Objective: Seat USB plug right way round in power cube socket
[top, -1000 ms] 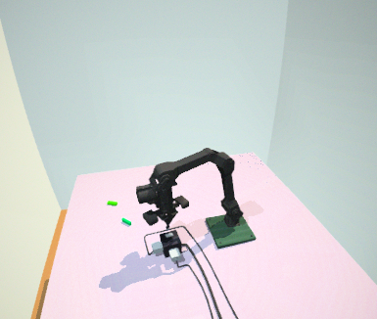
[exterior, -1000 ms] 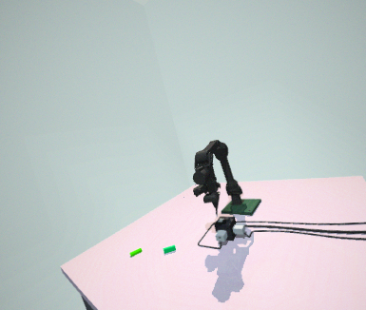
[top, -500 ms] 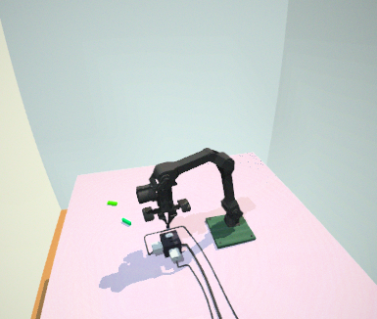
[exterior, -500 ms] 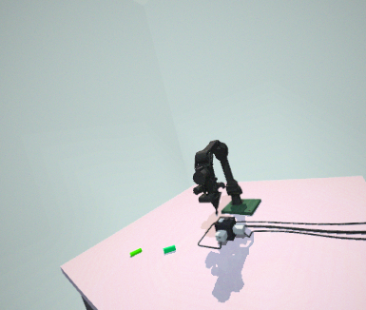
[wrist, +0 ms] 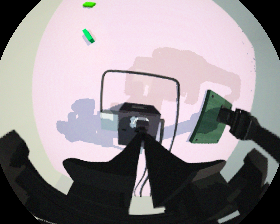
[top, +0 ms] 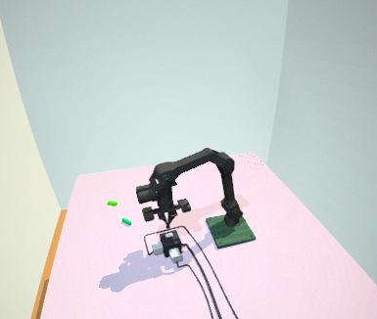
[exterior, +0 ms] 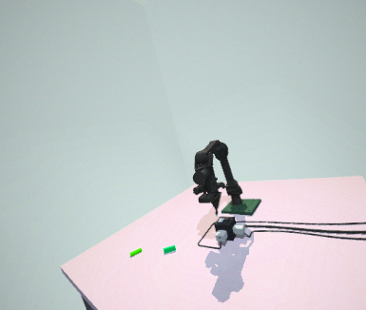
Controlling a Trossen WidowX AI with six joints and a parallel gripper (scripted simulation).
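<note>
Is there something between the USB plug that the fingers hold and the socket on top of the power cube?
Nothing visible. The gripper, shut on the USB plug, hangs just above the power cube. The white plugs sit on the cube's sides, and the cable loop lies beside it.
</note>
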